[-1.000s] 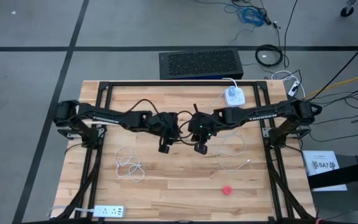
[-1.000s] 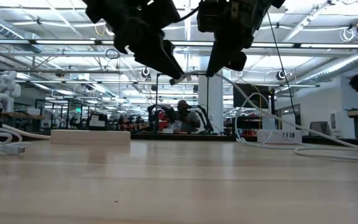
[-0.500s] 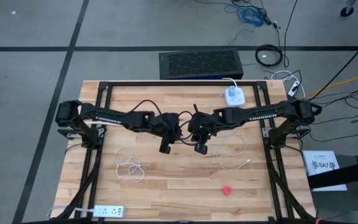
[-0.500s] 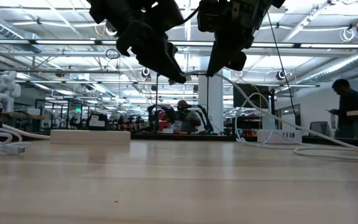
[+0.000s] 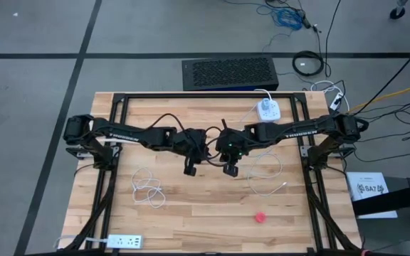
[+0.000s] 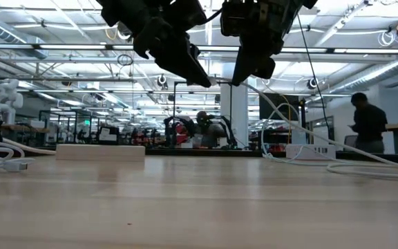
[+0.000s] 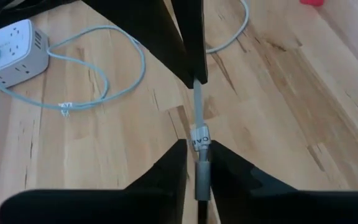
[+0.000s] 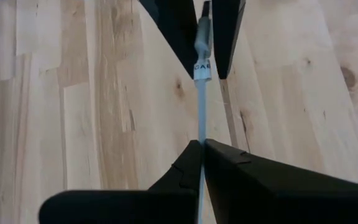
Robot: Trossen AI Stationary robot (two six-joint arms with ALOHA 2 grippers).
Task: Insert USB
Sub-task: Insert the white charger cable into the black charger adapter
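Two tools meet above mid-table, sharing one white cable [image 7: 198, 118]: the left tool [image 7: 197, 163] clamps its labelled plug end, the right tool [image 8: 202, 148] pinches its cord. Two power strips [image 5: 267, 109] [image 5: 125, 242] and one red object [image 5: 260, 217] rest on the wooden table [image 5: 205, 206]; one person [image 6: 366, 124] stands beyond.

arms [image 5: 130, 133]: black, white lettering | end effector fingers [image 8: 229, 171]: dark, tapered

Left claw [image 5: 189, 170] beside right claw [image 5: 229, 168] above table [image 5: 212, 213] centre; cable [image 7: 199, 121] between them.
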